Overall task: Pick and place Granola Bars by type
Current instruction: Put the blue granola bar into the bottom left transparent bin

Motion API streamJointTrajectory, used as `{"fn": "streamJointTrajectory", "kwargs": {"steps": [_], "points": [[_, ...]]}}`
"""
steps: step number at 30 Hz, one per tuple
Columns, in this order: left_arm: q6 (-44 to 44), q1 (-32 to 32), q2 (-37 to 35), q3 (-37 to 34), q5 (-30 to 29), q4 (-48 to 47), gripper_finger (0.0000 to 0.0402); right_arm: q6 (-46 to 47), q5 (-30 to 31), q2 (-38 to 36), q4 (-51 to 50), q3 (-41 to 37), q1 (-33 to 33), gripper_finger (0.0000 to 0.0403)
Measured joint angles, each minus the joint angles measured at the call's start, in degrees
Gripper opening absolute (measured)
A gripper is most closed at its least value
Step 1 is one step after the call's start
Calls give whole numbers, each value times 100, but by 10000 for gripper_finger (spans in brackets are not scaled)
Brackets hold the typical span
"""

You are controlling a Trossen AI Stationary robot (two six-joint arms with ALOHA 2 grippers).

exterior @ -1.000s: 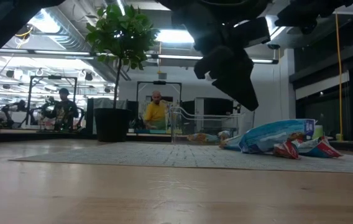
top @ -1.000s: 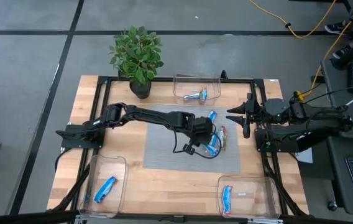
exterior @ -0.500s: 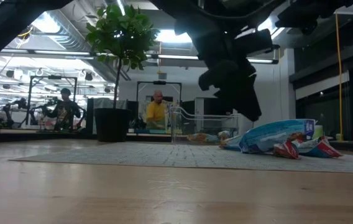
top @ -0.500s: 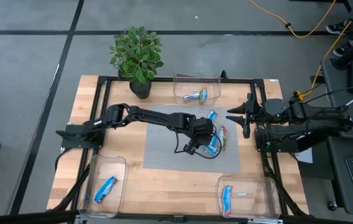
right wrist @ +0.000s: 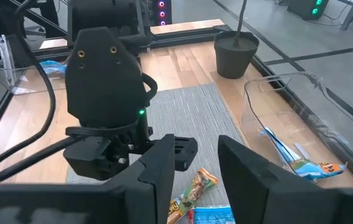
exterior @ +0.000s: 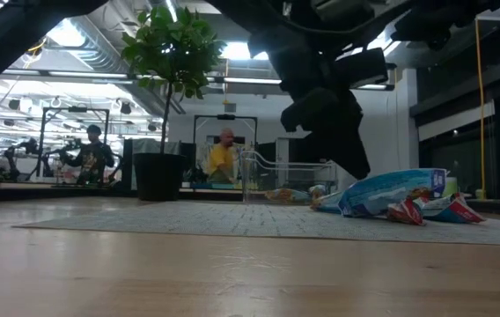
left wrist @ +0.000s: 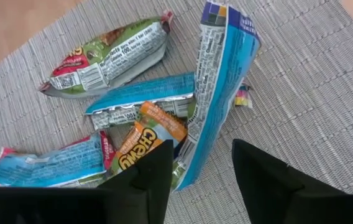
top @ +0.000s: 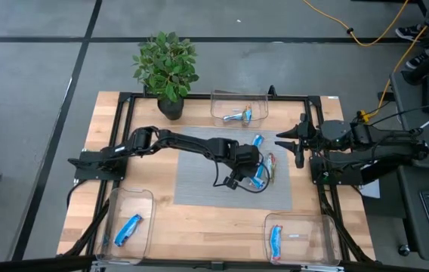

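Note:
Several granola bars lie in a loose pile (top: 265,168) on the grey mat (top: 199,177): a long blue one (left wrist: 221,81), a green-and-red one (left wrist: 105,59), a short blue one (left wrist: 140,99), an orange one (left wrist: 145,140) and a blue one (left wrist: 46,165). My left gripper (left wrist: 201,152) hangs open just above the pile (exterior: 391,195), and the long blue bar's near end lies below the gap between its fingers. It touches nothing. My right gripper (right wrist: 196,152) waits open above the table's right edge (top: 288,140).
Three clear bins hold bars: far middle (top: 239,97), near left (top: 143,198), near right (top: 313,221). A potted plant (top: 167,68) stands at the far left. People stand in the room beyond (exterior: 222,158).
My left gripper has sunk a little toward the pile of bars. The bars lie as they did.

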Motion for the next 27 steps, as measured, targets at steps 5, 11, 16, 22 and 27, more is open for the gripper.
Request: {"fn": "streamJointTrajectory", "kwargs": {"steps": [5, 11, 16, 22, 27], "points": [[15, 4, 0, 0, 10, 2, 141, -1, 0, 0, -2, 0, 2, 126], [15, 4, 123, 0, 136, 8, 132, -2, 0, 0, -2, 0, 0, 126], [-17, -6, 309, 0, 33, 203, 132, 22, 0, -2, -20, 0, 2, 126], [-176, -9, 354, 0, -41, 221, 124, 38, 0, -2, -34, 0, 2, 126], [-298, -9, 352, 0, -127, 217, 90, 33, 0, -2, -35, 0, 2, 126]]}}
